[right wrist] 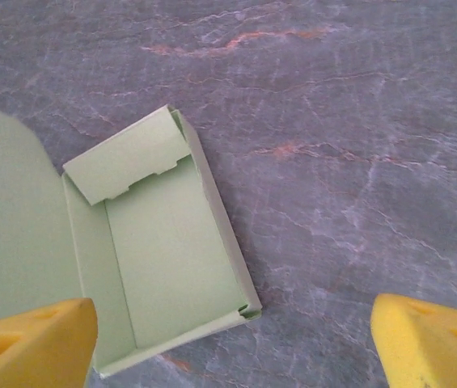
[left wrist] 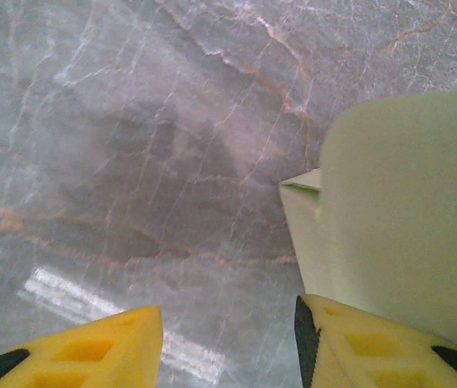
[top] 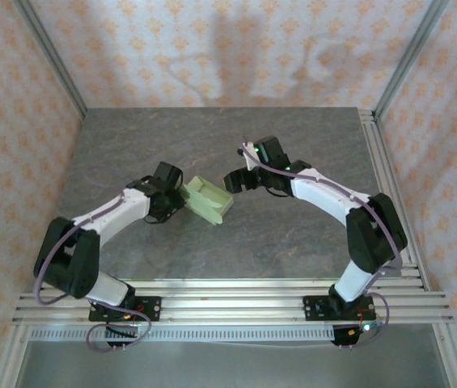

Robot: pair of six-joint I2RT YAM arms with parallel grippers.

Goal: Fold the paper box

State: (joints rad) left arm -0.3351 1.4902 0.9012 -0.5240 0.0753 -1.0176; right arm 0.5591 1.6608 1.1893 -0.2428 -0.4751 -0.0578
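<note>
**A:** How far is the folding, in your judgement?

**B:** About the middle, I think. The pale yellow-green thin card box (right wrist: 171,250) lies on the grey marbled table top (top: 293,234) between the two arms. It already has the form of a shallow tray. The long walls stand up and one short end flap (right wrist: 127,158) is bent inward over the bottom.

**A:** What is left?

**B:** The big rounded lid panel (right wrist: 6,226) stands open at one side and is not closed over the tray. I cannot tell if the near corner tab is locked.

**A:** Do the hands hold it?

**B:** No. The right gripper (right wrist: 234,311) hovers above the tray with its yellow fingers wide apart, clamping nothing. The left gripper (left wrist: 228,323) also has its fingers apart, with only bare stone between them. The lid panel seems to lean on the outer side of one finger (left wrist: 374,347).

**A:** Is there room for moving?

**B:** Enough, I think — there is bare stone beyond the box and in front of it. The aluminium rails (top: 386,162) along the right edge are well apart from it. The narrow place is between the grippers themselves — they stand near the card on both sides.
</note>
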